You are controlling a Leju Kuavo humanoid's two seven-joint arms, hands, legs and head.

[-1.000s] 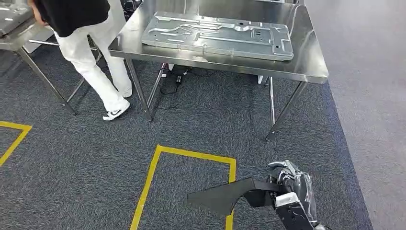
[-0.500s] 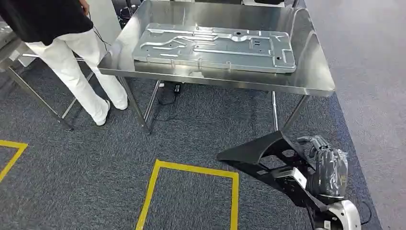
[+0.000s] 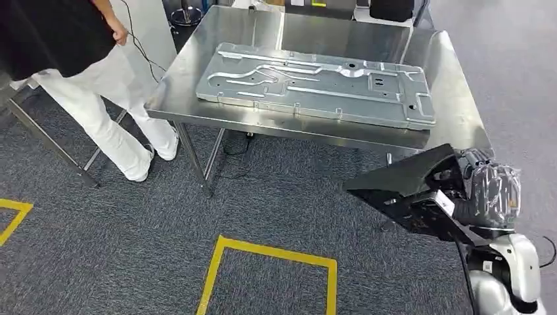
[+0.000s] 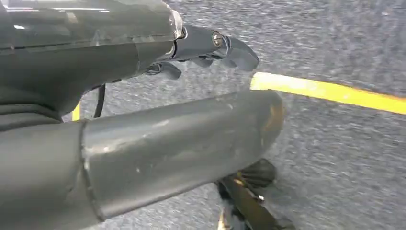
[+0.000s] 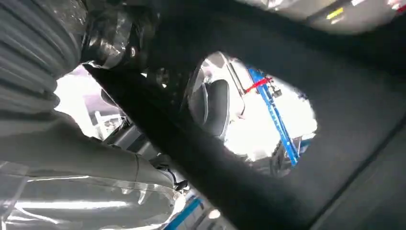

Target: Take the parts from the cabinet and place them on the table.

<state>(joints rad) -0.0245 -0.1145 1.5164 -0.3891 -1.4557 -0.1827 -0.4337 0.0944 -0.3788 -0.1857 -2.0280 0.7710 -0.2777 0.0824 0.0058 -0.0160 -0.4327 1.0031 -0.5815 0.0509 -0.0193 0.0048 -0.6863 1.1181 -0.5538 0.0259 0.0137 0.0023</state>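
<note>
Head view, from the left: a person (image 3: pixel 98 85) in white trousers stands beside the steel table (image 3: pixel 453 125). A stamped metal panel (image 3: pixel 315 85) lies flat on the table. At the right, just off the table's near corner, the right hand (image 3: pixel 489 193) grips a black part (image 3: pixel 410 187), held above the carpet. A yellow floor line (image 3: pixel 263 252) lies below. In the left wrist view, the left hand (image 4: pixel 143 72) hangs over the carpet, holding nothing, fingers (image 4: pixel 230 45) loosely apart.
</note>
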